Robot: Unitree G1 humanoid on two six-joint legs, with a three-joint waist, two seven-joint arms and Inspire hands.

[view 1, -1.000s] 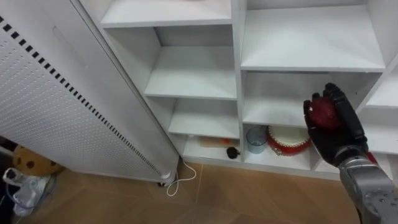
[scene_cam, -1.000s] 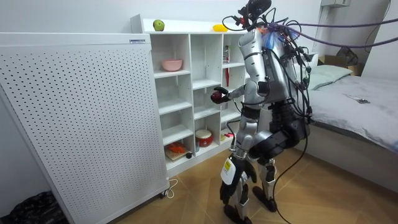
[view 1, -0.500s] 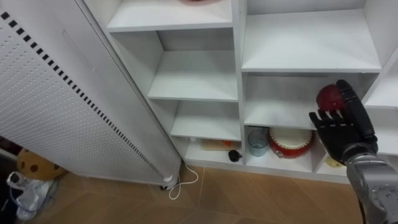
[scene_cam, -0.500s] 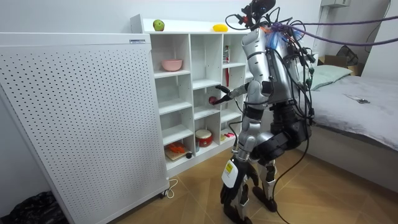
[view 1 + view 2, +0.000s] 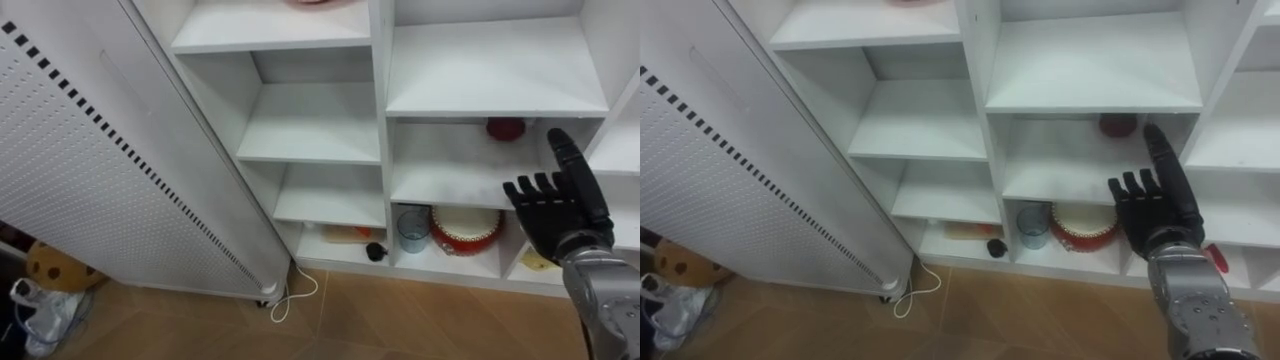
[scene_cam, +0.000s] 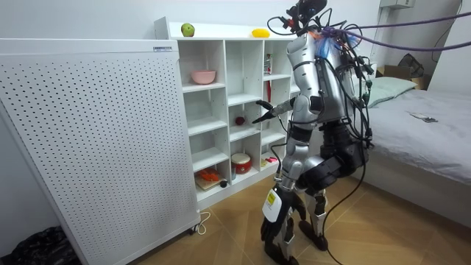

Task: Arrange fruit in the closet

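A red apple (image 5: 506, 128) lies by itself at the back of a middle shelf in the white closet (image 5: 380, 150); it also shows as the apple (image 5: 1118, 125) and the apple (image 6: 240, 121). My right hand (image 5: 555, 205) hovers in front of that shelf's opening, a little below and to the right of the apple, open with straight fingers and nothing in it. The same right hand (image 5: 1155, 205) is clear of the fruit. In the room view I stand facing the closet with the right hand (image 6: 263, 115) stretched toward the shelf.
One shelf below stand a red and white pot (image 5: 465, 225) and a glass cup (image 5: 411, 224). A pink bowl (image 6: 204, 76) sits higher up. A green apple (image 6: 188, 29) and a yellow fruit (image 6: 259, 32) rest on the closet's top. A white perforated panel (image 5: 90, 170) stands at my left, a bed (image 6: 419, 132) behind me.
My right hand opened and let go of the red apple, which now rests at the back of the shelf. The hand has drawn back and down from it.
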